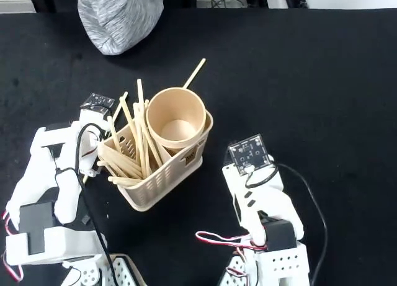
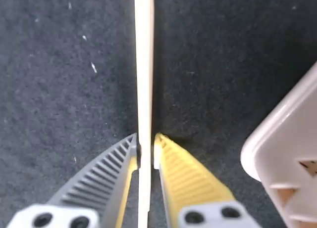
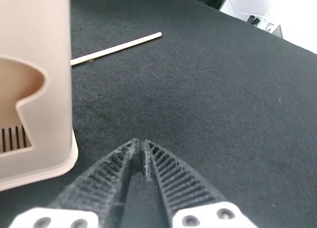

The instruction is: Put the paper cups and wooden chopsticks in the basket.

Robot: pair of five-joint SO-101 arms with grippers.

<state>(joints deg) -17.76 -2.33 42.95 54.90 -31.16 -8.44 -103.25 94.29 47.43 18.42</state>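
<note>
A cream slotted basket (image 1: 162,190) stands mid-table. It holds a paper cup (image 1: 176,120) and several wooden chopsticks (image 1: 133,156) leaning to its left side. My left gripper (image 2: 146,141) is shut on one wooden chopstick (image 2: 144,65), low over the black cloth just beside the basket's corner (image 2: 282,154). My right gripper (image 3: 140,146) is shut with nothing in it, well above the table on the basket's (image 3: 34,89) right side. One loose chopstick (image 1: 194,73) lies on the cloth behind the basket, and it appears again as chopstick (image 3: 116,49) in the right wrist view.
A crumpled grey bag (image 1: 118,16) sits at the table's far edge on the left. The left arm (image 1: 49,187) and the right arm (image 1: 263,205) flank the basket. Black cloth (image 1: 310,100) stretches open to the right.
</note>
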